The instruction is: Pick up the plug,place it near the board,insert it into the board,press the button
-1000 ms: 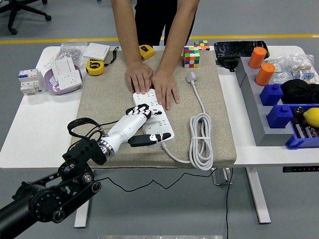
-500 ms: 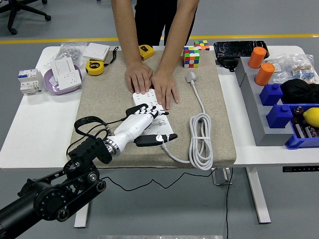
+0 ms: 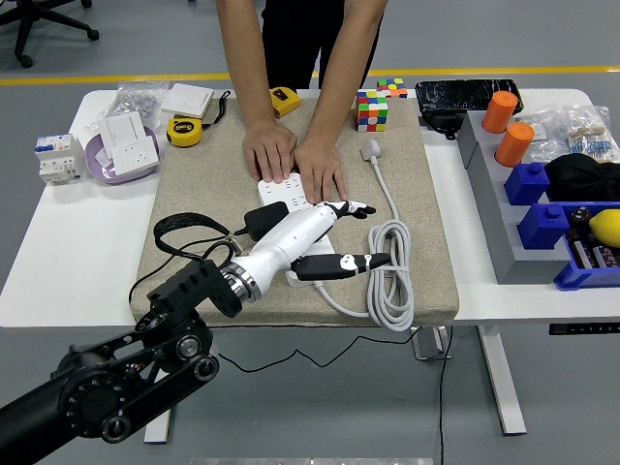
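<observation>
Currently L robot hand (image 3: 334,237), white w/ black fingertips, stretched over white power strip board (image 3: 291,208) on beige fabric mat (image 3: 194,184). Fingers spread and mostly straight, thumb (image 3: 349,262) pointing right; holding nothing. Palm hovering above or resting on near half of strip, contact unclear. Black forearm (image 3: 126,373) coming in from lower left corner.

Grey plug (image 3: 372,150) lying flat on mat, up and right of fingertips, well apart from hand. White cable (image 3: 392,271) running from plug down to a coiled bundle just right of thumb tip, then curving back under hand toward strip's near end. Thumb tip near coil, touching or not can't tell.

Person's two hands (image 3: 295,160) pressed flat on far end of strip, just beyond robot fingertips, not touching them.

Beyond hand at far mat edge: multicolour puzzle cube (image 3: 373,109). Far left of hand: yellow tape measure (image 3: 185,132), purple bowl w/ white socket (image 3: 121,147). Far right: grey tray divider (image 3: 494,208), two orange cylinders (image 3: 509,126), blue plastic blocks (image 3: 542,199). R hand not visible.
</observation>
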